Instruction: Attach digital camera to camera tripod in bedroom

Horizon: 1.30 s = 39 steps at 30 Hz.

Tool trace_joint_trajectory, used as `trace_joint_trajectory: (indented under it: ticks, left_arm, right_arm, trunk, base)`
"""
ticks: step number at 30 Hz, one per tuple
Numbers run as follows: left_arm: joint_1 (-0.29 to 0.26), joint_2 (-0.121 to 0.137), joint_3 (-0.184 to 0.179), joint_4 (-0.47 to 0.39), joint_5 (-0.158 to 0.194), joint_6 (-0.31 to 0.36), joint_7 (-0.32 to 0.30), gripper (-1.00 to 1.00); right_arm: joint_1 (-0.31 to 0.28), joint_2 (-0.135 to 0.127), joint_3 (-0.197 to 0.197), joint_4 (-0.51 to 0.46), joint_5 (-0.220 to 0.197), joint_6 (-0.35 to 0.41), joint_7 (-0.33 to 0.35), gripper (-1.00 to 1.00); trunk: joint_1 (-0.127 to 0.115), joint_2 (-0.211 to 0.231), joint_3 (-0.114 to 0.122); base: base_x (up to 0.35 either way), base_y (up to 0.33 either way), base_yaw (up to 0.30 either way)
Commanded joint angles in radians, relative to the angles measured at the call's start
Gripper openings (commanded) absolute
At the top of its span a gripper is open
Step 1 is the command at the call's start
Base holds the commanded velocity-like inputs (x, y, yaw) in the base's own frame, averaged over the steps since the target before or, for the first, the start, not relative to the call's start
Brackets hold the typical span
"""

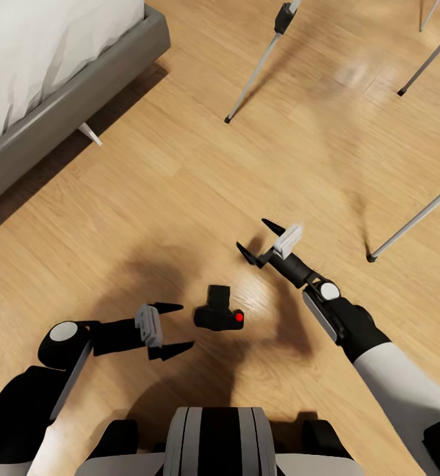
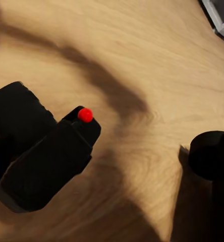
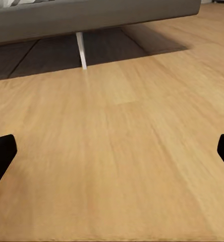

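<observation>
The digital camera [image 1: 217,313] lies on the light wood floor, small and black, its red button [image 1: 239,318] facing up. My left gripper [image 1: 184,325] is open and low over the floor, its fingertips just short of the camera's near side. The left wrist view shows the camera [image 2: 46,159] close up, red button [image 2: 85,115] on top, with one dark finger [image 2: 213,156] off to its side. My right gripper [image 1: 253,235] hovers open over bare floor beyond the camera, holding nothing. Silver legs of the camera tripod [image 1: 258,65] stand further off; its head is out of view.
The grey bed [image 1: 81,86] with white bedding fills the far left, on a thin white leg [image 3: 81,49]. Two more tripod legs [image 1: 413,225] [image 1: 429,61] come down at the right. Open wood floor lies between the bed and the tripod.
</observation>
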Motion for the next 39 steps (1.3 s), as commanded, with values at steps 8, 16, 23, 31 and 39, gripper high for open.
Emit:
trace_joint_trajectory:
  ticks: [8,16,23,31,39]
  left_arm:
    - [0.007,-0.021,0.045,-0.010,0.028,0.018,0.021,1.00]
    - [-0.013,-0.027,0.090,-0.011,0.073,0.010,0.066,1.00]
    - [-0.140,-0.024,0.246,0.007,0.180,0.019,0.138,1.00]
    - [-0.191,-0.022,0.246,0.016,0.179,0.023,0.144,1.00]
    - [-0.193,-0.031,0.245,0.015,0.179,0.023,0.171,1.00]
  right_arm:
    - [0.044,0.012,-0.020,-0.035,-0.015,-0.008,-0.039,1.00]
    - [0.089,0.016,-0.065,-0.080,-0.023,-0.005,-0.084,1.00]
    - [0.161,0.018,-0.186,-0.170,-0.028,-0.007,-0.175,1.00]
    - [0.160,0.019,-0.259,-0.180,-0.090,-0.018,-0.189,1.00]
    - [0.162,0.021,-0.242,-0.180,-0.097,-0.213,-0.181,1.00]
  trunk:
    - [0.000,0.000,0.000]
    - [0.000,0.000,0.000]
    - [0.000,0.000,0.000]
    - [0.000,0.000,0.000]
    - [0.000,0.000,0.000]
  base:
    - [0.000,0.000,0.000]
    - [0.000,0.000,0.000]
    - [0.000,0.000,0.000]
    - [0.000,0.000,0.000]
    - [0.000,0.000,0.000]
